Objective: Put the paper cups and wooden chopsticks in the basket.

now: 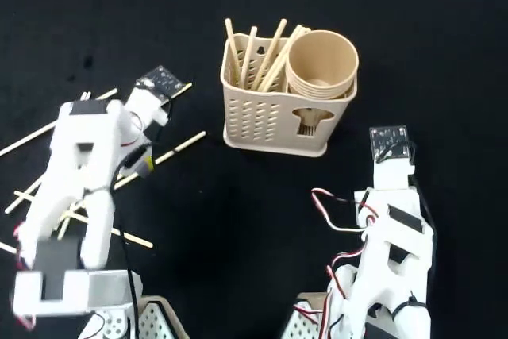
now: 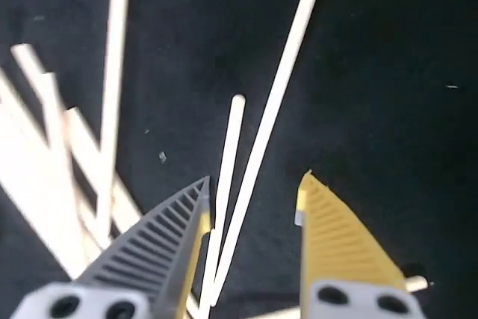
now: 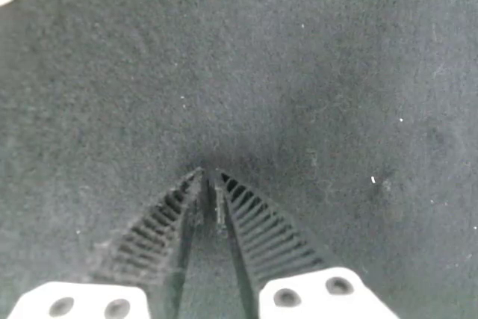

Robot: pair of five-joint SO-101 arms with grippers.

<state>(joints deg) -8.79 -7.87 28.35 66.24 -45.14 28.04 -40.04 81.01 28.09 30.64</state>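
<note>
At the surface [image 1: 238, 220] left side, the left tool [image 2: 255, 178] is spread around two loose chopsticks [image 2: 270, 117]; pinching them is judged next. Paper cups [image 1: 321, 65] are already in the basket [image 1: 270, 121]. Right tool [image 3: 209, 177] is pressed together.

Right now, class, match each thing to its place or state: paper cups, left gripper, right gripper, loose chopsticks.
Things:
1. paper cups
2. left gripper
3. right gripper
4. loose chopsticks

Places or states:
A. shut, above bare table
B. stacked in the basket
C. lying flat on the table
D. open, above loose chopsticks

Pairs: 1-B, 2-D, 3-A, 4-C.
</note>
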